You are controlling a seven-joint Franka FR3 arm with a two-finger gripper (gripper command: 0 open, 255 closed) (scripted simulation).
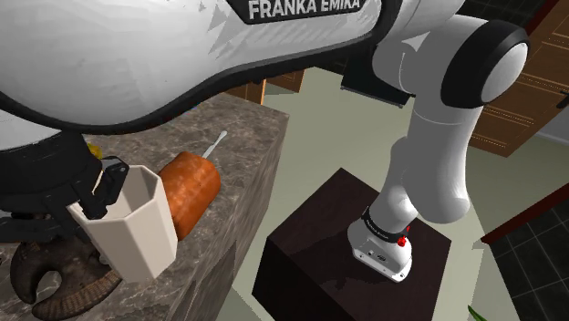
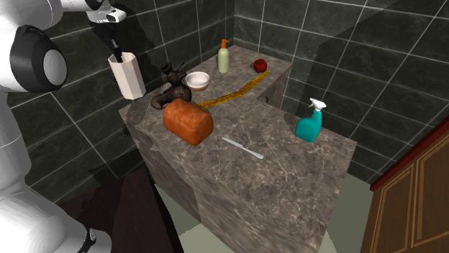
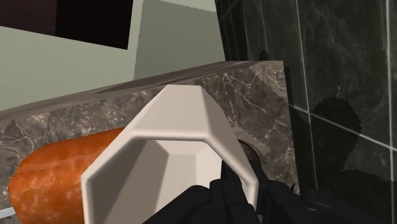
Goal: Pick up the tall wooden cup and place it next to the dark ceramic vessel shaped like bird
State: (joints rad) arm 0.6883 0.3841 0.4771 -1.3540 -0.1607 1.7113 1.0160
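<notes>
Gripping the tall off-white cup [image 1: 128,228] by its rim, I am pinching one wall of it in my black gripper [image 3: 249,188], with one finger sitting inside the mouth and the other pressing on the outside. The cup is hanging mouth-up just beside the orange-brown bread loaf [image 2: 188,121], on the side of the loaf facing away from the knife [image 2: 242,148]. It seems to be riding clear of the grey stone counter [image 2: 288,188], though the angles are leaving that a little uncertain.

The dark bird-shaped vessel [image 2: 168,88] is standing just past the loaf, near the cup, and a small white bowl [image 2: 197,80] is sitting just beside the vessel on its far side from the cup. The knife is lying flat on the counter, near the loaf but apart from it.

Well apart from the loaf, a teal spray bottle [image 2: 310,123] is standing beyond the knife. A pale pump bottle [image 2: 224,57] and a red apple [image 2: 260,65] are resting by the tiled wall. A golden strip [image 2: 232,93] is running from near the loaf toward the apple. My dark stand [image 1: 346,228] is sitting on the floor beside the counter, near the loaf.
</notes>
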